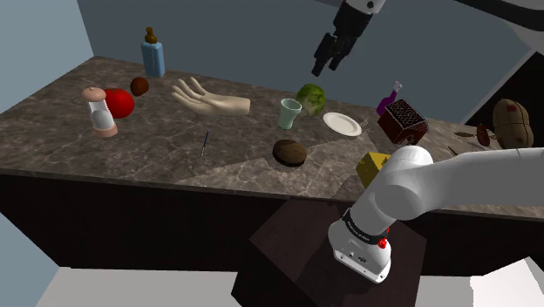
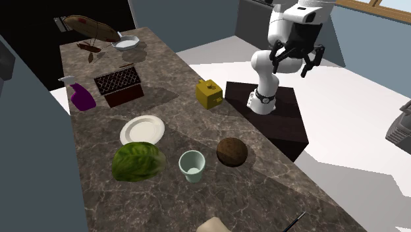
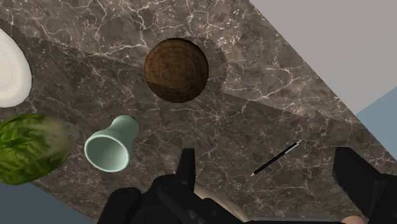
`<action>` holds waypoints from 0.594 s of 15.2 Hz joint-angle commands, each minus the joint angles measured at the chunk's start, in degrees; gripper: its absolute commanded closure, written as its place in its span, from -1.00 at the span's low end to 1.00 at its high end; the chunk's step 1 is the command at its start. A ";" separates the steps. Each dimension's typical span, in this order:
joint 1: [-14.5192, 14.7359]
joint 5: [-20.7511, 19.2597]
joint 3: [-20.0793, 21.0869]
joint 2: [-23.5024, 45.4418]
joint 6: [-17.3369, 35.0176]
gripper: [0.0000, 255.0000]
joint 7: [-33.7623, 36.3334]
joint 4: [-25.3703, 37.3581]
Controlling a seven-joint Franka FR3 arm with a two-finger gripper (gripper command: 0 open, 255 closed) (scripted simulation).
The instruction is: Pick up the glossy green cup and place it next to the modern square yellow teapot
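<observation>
Veined stone counter (image 1: 148,148), pale green cup (image 1: 289,113) beside cabbage (image 1: 311,96)

Dark marbled table (image 1: 157,161). Carried on it: pale green cup (image 1: 289,112) between leafy green head (image 1: 311,96) and brown ball (image 1: 289,153); white plate (image 1: 342,124), yellow teapot (image 1: 373,166), purple spray bottle (image 1: 390,98), pale hand model (image 1: 207,98).

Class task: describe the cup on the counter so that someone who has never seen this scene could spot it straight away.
Find the long dark marble counter. Near its middle, a leafy green lettuce and a brown ball lie apart. The cup stands upright between them: the only pale green, open-topped thing there.
</observation>
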 commanded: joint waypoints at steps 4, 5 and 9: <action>-0.47 -1.72 -2.25 2.89 4.57 -1.00 -2.47 -2.16; -0.63 -2.26 -3.00 4.00 6.11 -1.00 -3.28 -2.74; -1.24 -4.27 -6.04 9.17 12.35 -1.00 -6.46 -4.33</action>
